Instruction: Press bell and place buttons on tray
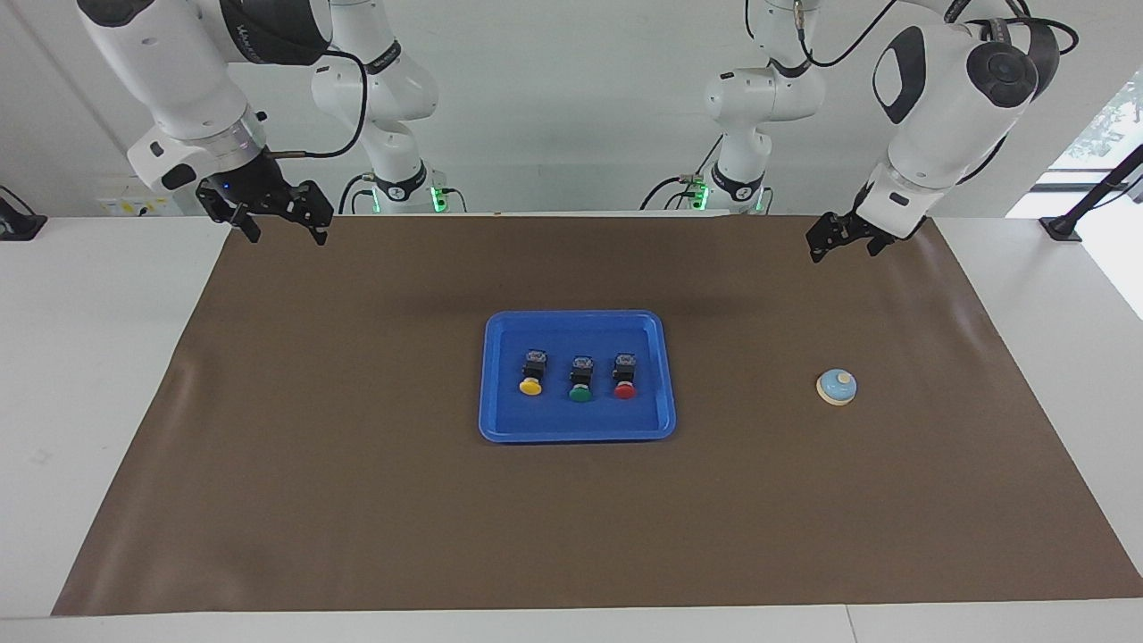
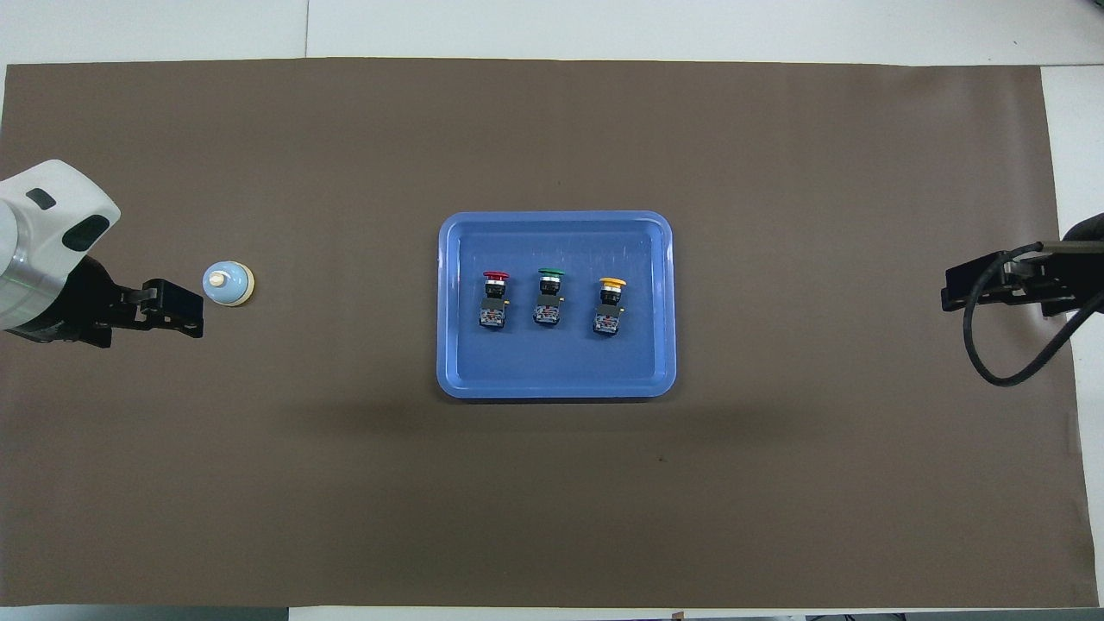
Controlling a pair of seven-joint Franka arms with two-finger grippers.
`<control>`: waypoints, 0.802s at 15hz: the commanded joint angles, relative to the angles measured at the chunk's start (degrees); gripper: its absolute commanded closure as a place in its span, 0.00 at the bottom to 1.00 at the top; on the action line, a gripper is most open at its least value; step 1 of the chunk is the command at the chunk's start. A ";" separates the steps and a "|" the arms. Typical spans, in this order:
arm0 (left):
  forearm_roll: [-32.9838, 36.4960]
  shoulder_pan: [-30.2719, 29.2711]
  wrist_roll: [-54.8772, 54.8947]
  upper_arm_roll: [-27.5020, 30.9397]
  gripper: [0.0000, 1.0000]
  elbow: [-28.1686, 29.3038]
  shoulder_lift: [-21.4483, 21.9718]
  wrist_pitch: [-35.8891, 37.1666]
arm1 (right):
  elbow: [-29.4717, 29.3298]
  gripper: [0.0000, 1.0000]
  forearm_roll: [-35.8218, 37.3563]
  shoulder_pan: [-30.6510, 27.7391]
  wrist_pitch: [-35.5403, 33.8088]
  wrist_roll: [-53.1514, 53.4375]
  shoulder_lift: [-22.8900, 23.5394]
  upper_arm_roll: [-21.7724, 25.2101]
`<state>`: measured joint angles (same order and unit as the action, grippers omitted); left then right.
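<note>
The buttons [image 1: 579, 376] lay in a row on the tray [image 1: 500, 420], apparently already delivered. The right gripper [image 1: 279, 221] waited raised over the mat's [image 1: 357, 518] corner, empty and open; the left gripper [image 1: 835, 241], likewise open and empty, hung near the bell [image 1: 837, 387], presumably positioned to press it.

Lettering runs along the dark band of the right arm [image 1: 268, 27] near the top of the facing view, too small to read. Buttons, tray, bell and desk cover carry no legible text, numbers or signs.
</note>
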<state>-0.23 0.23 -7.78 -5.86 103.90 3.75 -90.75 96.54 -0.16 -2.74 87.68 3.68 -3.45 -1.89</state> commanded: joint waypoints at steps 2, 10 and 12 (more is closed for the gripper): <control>1.02 -0.76 -1.01 -0.73 0.00 -1.60 -0.76 0.92 | 0.49 0.00 0.34 -0.60 -0.58 0.54 -0.68 -0.39; 1.28 -0.85 -0.65 -0.21 0.00 -5.72 -0.50 3.64 | 0.49 0.00 0.34 -0.60 -0.58 0.54 -0.68 -0.48; 1.28 -0.85 -0.65 -0.12 0.00 -7.66 -0.94 4.17 | 0.49 0.00 0.34 -0.60 -0.58 0.54 -0.68 -0.39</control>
<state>-0.21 -0.33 -7.99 -5.81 99.37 3.76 -88.80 96.54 -0.16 -2.74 87.68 3.68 -3.45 -1.89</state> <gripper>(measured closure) 0.000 0.000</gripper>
